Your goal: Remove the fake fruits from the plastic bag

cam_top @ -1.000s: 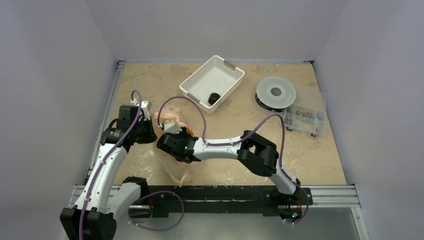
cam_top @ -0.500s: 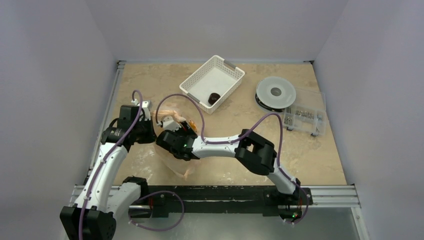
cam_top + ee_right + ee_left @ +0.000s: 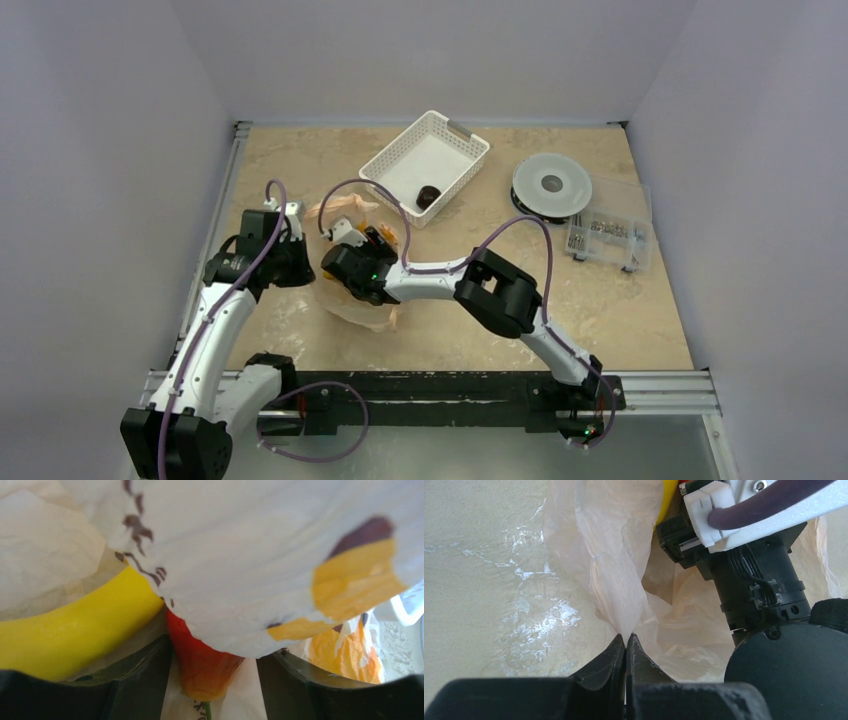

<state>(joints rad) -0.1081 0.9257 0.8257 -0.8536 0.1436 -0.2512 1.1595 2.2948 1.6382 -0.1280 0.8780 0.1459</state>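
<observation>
Currently plastic bag (image 3: 614,570) is clamped by left claw (image 3: 625,647); red-orange fruit (image 3: 197,650) is straddled by right claw (image 3: 215,680), held apart. Closure, then lift-out, is judged next.

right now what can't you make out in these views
- Right wrist view: plastic bag film covers the upper red-orange fruit between the right claw fingers; the yellow fruit runs off the left edge.
- Top view: that claw's tips hidden inside the bag, under its wrist.
- Top view: dark piece in the white basket, too small to identify.
</observation>
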